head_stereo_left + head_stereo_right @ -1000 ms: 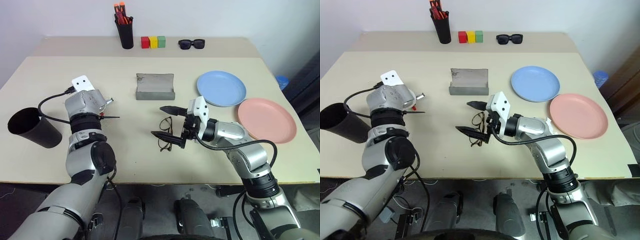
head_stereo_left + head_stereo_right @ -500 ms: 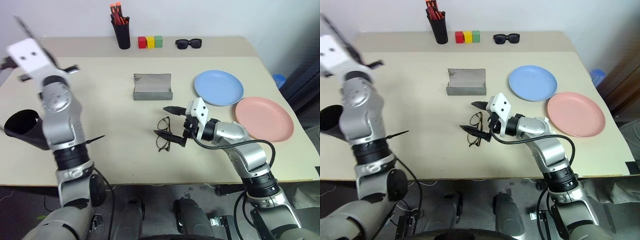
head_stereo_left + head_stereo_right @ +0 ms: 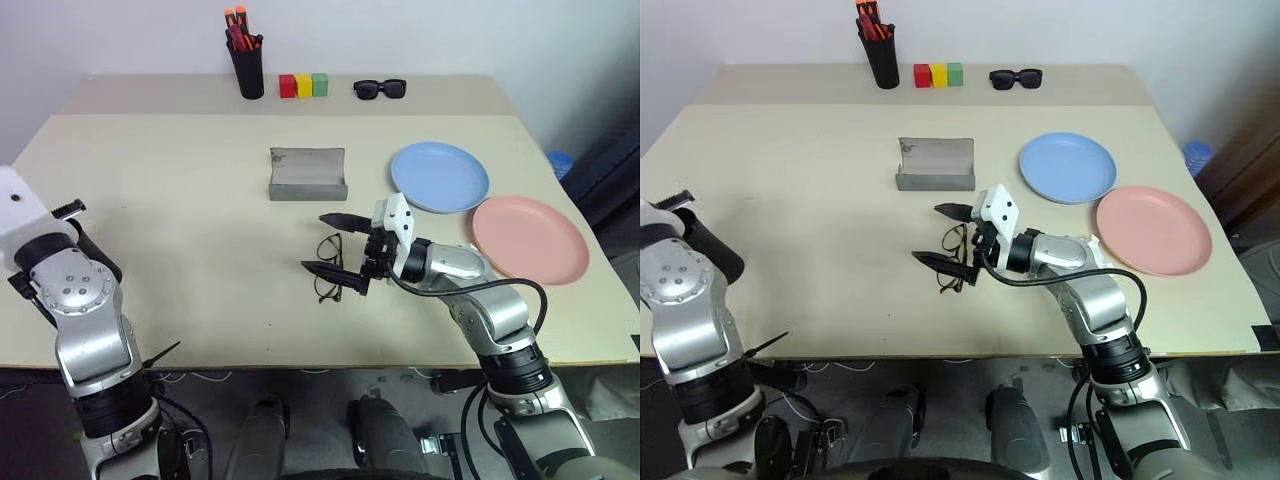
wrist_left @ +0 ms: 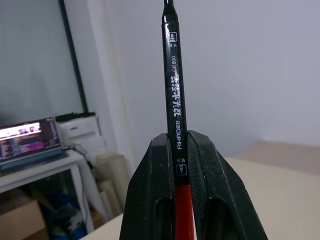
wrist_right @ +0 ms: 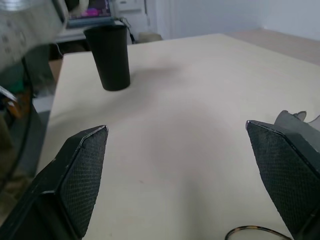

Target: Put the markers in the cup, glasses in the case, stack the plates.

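Each arm is built from rounded silver-grey metallic segments joined by black ribbed collars, with small dark screw heads set in the circular joint covers. A flat white rectangular plate sits on each wrist just behind the jaws, and a thin black cable loops from that plate back along the right forearm. The right gripper (image 3: 334, 244) carries two black tapered fingers (image 5: 82, 172) whose inner faces have a fine cross-hatched texture; the left gripper (image 4: 175, 175) has two glossy black moulded fingers with rounded tips and a shallow groove down each
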Robot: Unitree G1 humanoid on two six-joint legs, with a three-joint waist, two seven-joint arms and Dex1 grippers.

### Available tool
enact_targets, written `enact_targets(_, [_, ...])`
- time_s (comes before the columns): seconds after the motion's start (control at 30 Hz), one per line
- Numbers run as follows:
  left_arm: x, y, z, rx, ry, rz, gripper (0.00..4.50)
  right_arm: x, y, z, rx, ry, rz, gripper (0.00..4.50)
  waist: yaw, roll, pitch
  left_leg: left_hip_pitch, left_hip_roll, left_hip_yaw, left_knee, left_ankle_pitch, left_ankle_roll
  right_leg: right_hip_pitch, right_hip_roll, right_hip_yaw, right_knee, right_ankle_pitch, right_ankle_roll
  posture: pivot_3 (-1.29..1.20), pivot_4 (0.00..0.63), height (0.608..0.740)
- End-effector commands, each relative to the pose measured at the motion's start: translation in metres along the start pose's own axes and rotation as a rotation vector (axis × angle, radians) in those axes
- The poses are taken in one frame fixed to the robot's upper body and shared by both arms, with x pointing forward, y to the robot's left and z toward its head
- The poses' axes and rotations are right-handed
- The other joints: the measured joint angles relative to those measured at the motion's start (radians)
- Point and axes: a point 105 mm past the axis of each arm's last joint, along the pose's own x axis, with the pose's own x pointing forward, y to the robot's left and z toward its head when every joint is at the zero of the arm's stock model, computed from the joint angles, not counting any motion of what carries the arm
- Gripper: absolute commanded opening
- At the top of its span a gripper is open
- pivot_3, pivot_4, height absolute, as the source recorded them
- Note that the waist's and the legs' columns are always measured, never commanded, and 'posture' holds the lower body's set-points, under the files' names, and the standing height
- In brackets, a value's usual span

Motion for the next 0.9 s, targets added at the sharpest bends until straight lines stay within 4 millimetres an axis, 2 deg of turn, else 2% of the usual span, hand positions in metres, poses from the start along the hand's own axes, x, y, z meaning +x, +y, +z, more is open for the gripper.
enact_targets(0.03, [-0.003,0.012,0.008,0.010,-0.047,0.059,0.05,0.000,0.002,0.020,-0.045,-0.059,0.018,4.50,0.000,0.000,0.000,0.000,0.000,0.000,0.000,0.000,0.000,0.000,0.000,0.000,0.000,0.000,0.000,0.00,0.150,0.740])
enact_targets(0.27, [-0.004,0.008,-0.008,-0.010,-0.001,0.064,0.05,0.001,0.003,0.021,-0.048,-0.057,0.016,4.50,0.001,0.000,0.000,0.000,0.000,0.000,0.000,0.000,0.000,0.000,0.000,0.000,0.000,0.000,0.000,0.00,0.150,0.740])
enact_targets(0.37, [-0.005,0.006,-0.011,-0.023,0.012,0.067,1.17,0.001,0.002,0.022,-0.052,-0.057,0.010,4.50,0.001,0.000,0.000,0.000,0.000,0.000,0.000,0.000,0.000,0.000,0.000,0.000,0.000,0.000,0.000,0.00,0.150,0.740])
enact_targets(0.57, [-0.006,0.003,-0.015,-0.032,0.027,0.060,4.41,0.001,0.002,0.022,-0.053,-0.056,0.007,4.50,0.001,0.000,0.000,0.000,0.000,0.000,0.000,0.000,0.000,0.000,0.000,0.000,0.000,0.000,0.000,0.00,0.150,0.740])
enact_targets(0.9, [-0.007,-0.008,-0.014,-0.080,0.037,0.017,4.47,0.002,0.003,0.021,-0.051,-0.052,0.008,4.50,0.001,0.000,0.000,0.000,0.000,0.000,0.000,0.000,0.000,0.000,0.000,0.000,0.000,0.000,0.000,0.00,0.150,0.740])
